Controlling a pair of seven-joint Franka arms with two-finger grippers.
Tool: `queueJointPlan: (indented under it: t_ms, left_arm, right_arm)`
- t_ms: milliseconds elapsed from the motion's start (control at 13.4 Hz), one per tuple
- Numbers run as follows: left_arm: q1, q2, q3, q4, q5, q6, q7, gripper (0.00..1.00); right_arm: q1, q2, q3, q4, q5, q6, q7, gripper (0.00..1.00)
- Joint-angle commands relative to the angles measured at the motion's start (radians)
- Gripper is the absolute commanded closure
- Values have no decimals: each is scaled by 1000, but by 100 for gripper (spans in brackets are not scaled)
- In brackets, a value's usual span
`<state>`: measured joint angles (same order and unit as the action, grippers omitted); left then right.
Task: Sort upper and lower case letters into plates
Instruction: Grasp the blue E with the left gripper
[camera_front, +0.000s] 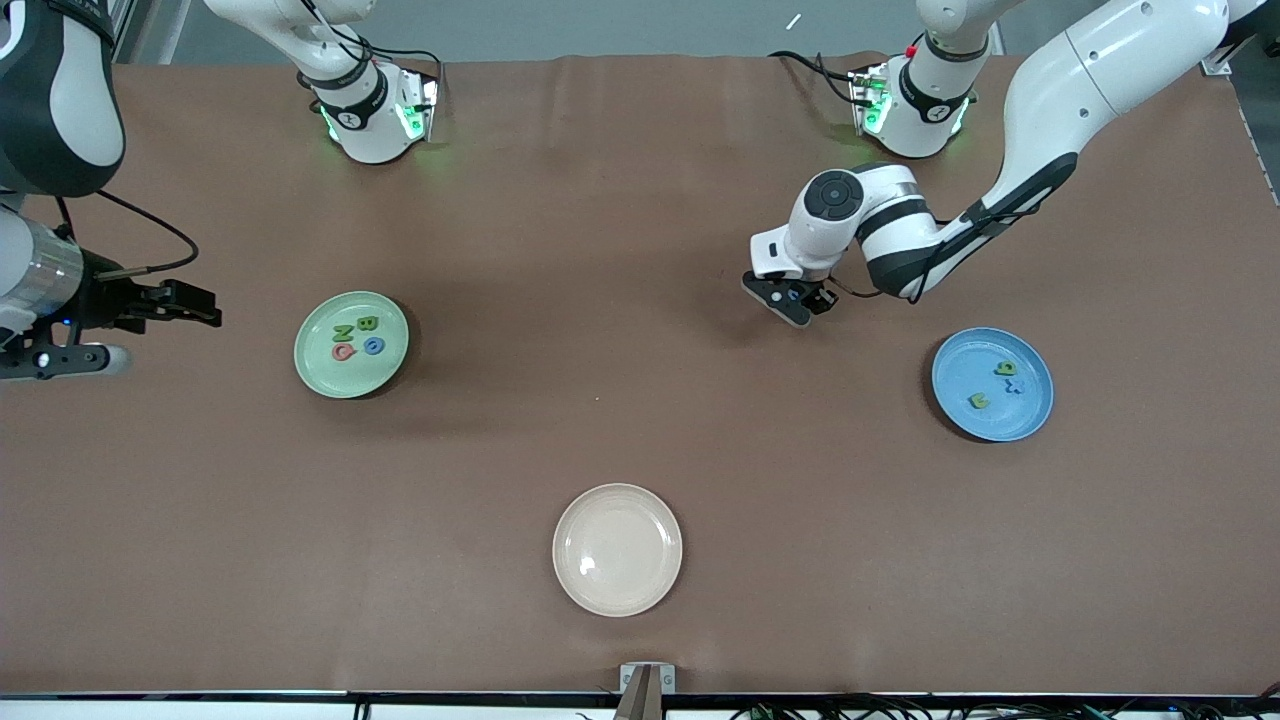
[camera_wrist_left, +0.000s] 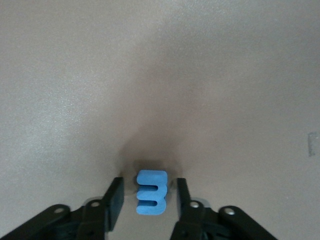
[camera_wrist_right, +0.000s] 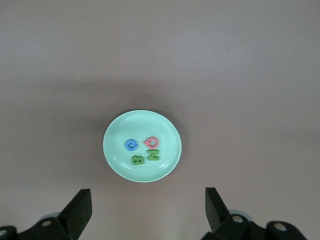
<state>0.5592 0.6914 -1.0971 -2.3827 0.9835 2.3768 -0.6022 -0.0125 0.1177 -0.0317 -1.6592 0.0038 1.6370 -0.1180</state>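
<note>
Fingers (camera_wrist_left: 114, 200) on the left gripper (camera_wrist_left: 149, 200) sit either side of a small blue letter (camera_wrist_left: 151, 192), with a sliver of gap showing on each side, so I'd call it narrowly open around the piece, not pinching it yet. It looks like it's on the brown worktop (camera_front: 600, 250), but I can't rule out it being lifted. Biggest risk I see: the piece is tiny and flat, so if the fingers close off-centre it could twist or pop out, and then it never reaches a plate. Out toward the left arm's end sits the sky blue plate (camera_front: 950, 400) with three letters in it. The right gripper (camera_front: 185, 300) waits spread wide, holding nothing, by the mint green plate (camera_wrist_right: 115, 155) holding four letters. A cream plate (camera_front: 617, 590) sits empty, closest to the front camera.
</note>
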Motion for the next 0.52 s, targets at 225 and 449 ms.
queueJointPlan:
  t_ms: [225,449]
  left_arm:
    - [-7,-7,0,-4,34,9,-53,70]
    - [-7,-7,2,-7,35,9,-74,88]
  right_arm:
    - [-10,17,13,45,-21,-17,17,0]
    - [-7,17,16,68,-21,-51,40,0]
